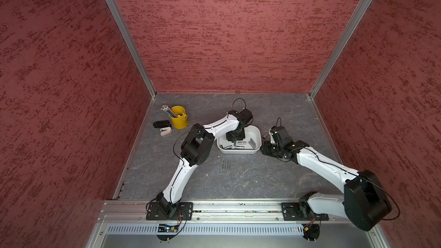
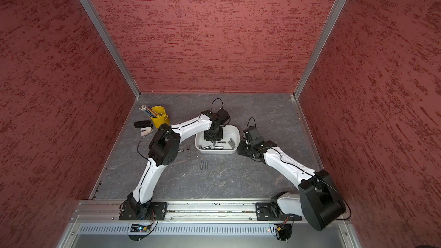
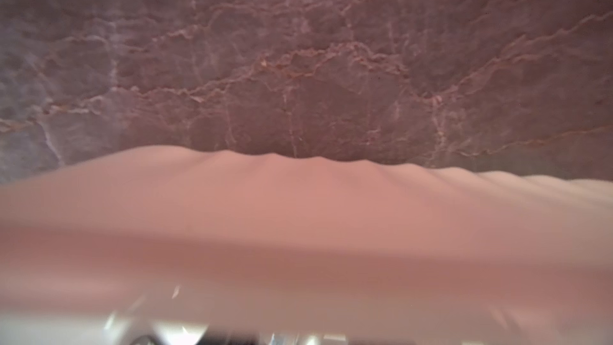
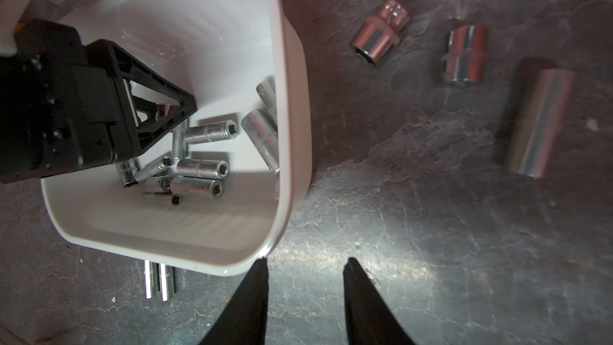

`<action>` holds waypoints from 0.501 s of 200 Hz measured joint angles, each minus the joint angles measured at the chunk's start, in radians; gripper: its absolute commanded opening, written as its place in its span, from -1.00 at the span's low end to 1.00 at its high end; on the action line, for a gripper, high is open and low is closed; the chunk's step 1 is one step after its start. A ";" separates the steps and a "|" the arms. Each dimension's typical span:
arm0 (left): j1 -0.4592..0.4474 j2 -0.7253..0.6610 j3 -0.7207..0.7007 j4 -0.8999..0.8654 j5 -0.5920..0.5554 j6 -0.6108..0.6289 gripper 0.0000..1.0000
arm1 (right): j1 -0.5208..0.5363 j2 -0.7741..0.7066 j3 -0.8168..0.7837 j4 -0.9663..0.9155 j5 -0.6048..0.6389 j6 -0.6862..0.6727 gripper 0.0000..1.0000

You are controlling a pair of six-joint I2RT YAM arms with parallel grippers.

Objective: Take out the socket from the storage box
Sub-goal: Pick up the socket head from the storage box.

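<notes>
The white storage box (image 1: 238, 151) (image 2: 214, 151) (image 4: 292, 127) sits mid-table and holds several silver sockets (image 4: 212, 131) (image 1: 241, 143). My left gripper (image 1: 235, 140) (image 2: 213, 140) (image 4: 189, 109) reaches down inside the box, its tips right above the pile. A small socket (image 4: 162, 110) shows through the finger's open frame, and whether it is gripped is unclear. The left wrist view is a blur of the box wall (image 3: 298, 210). My right gripper (image 1: 263, 149) (image 2: 239, 150) (image 4: 305, 260) stands open just outside the box's right corner, holding nothing.
Two thin sockets (image 1: 226, 164) (image 4: 159, 280) lie on the table before the box. Three larger ones (image 4: 378, 41) (image 4: 464, 54) (image 4: 540, 117) lie to its right and two (image 2: 188, 147) to its left. A yellow pencil cup (image 1: 179, 116) stands at the back left.
</notes>
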 measured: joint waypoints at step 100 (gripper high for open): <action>0.007 0.003 0.009 0.010 0.005 0.037 -0.80 | 0.000 0.002 -0.006 0.002 -0.011 0.000 -0.20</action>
